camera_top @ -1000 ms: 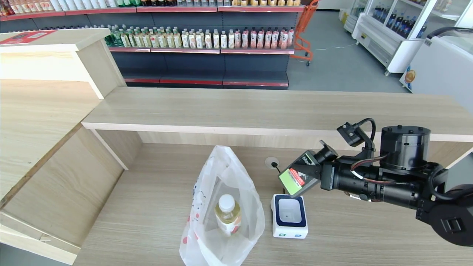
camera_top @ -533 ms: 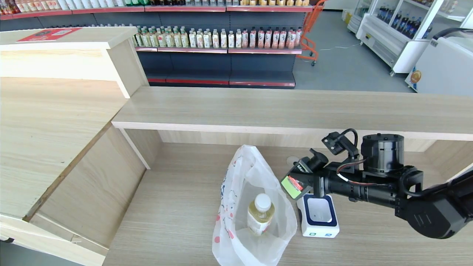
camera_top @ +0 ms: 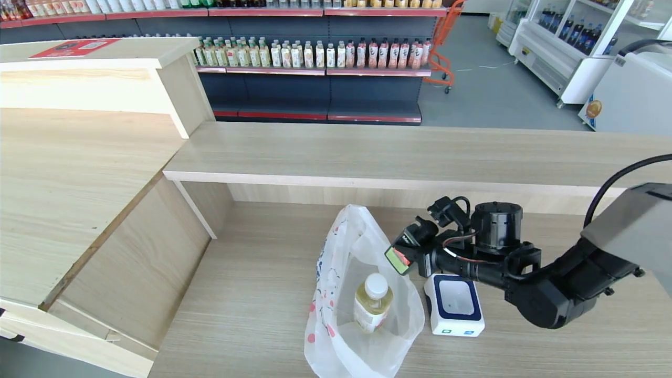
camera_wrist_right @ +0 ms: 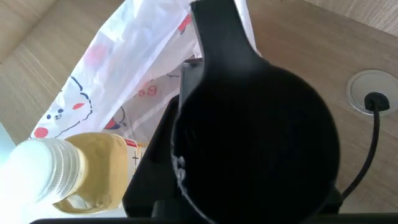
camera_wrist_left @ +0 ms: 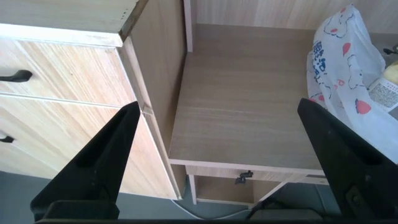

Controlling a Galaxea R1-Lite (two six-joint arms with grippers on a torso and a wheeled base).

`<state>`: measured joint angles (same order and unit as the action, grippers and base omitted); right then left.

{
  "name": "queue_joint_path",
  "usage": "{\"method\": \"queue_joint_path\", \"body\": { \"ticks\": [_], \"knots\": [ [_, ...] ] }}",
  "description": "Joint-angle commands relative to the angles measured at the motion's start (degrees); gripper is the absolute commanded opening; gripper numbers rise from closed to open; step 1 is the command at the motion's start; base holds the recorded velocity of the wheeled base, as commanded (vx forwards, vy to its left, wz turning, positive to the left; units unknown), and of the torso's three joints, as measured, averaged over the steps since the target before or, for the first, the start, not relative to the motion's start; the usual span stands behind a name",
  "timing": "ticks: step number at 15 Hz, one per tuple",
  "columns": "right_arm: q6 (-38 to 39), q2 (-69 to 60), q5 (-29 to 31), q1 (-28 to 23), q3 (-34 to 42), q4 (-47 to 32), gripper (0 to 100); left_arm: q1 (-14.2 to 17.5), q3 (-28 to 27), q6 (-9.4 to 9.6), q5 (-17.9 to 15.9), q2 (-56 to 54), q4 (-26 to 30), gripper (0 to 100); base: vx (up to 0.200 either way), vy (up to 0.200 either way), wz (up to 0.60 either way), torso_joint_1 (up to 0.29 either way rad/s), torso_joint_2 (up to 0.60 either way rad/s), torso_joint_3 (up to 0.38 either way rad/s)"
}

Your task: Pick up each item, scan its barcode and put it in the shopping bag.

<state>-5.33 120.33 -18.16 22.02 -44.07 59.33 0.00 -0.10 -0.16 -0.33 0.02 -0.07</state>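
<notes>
Box [camera_top: 397, 259], small and dark with a green and red label, is clamped in my right tool [camera_top: 416, 249]. I hold it in the air just beside the right rim of the shopping bag [camera_top: 328, 273], above the gap between the bag and the scanner [camera_top: 454, 304].

Findings:
- The label faces left toward the bag, not down at the scanner window. I judge the scan step is past and the drop into the bag is in hand.
- The bag stands on the counter [camera_top: 252, 294] with its mouth open upward. A bottle [camera_top: 373, 302] of yellow drink stands upright inside and seems to help keep the mouth spread.
- The scanner lies flat, touching or nearly touching the bag's right side, so the carry from window to bag is short.
- My left tool [camera_wrist_left: 217, 124] is spread wide with nothing between its fingers. It hangs off the near left of the counter, well apart from the bag, presumably to leave the right arm room.

Risk: the thin rim may fold under the box. The box needs to clear the rim before release and land beside the bottle, not on its cap.
</notes>
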Motion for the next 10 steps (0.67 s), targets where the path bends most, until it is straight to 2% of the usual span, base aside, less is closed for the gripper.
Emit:
{"method": "queue_joint_path", "body": {
  "ticks": [1,6,10],
  "knots": [
    [-0.83,4.82,0.15,0.75,-1.28,0.26,0,0.00,0.01,-0.02,-0.02,-0.02,-0.01,100,0.000,0.000,0.00,0.000,0.00,0.000],
    [-4.87,11.06,-0.12,2.68,-4.18,4.74,0,0.00,0.01,-0.02,-0.02,-0.02,-0.01,100,0.000,0.000,0.00,0.000,0.00,0.000],
    [-11.20,14.14,-0.12,2.68,-7.87,4.83,0,0.00,0.01,-0.02,-0.02,-0.02,-0.01,100,0.000,0.000,0.00,0.000,0.00,0.000]
  ]
}}
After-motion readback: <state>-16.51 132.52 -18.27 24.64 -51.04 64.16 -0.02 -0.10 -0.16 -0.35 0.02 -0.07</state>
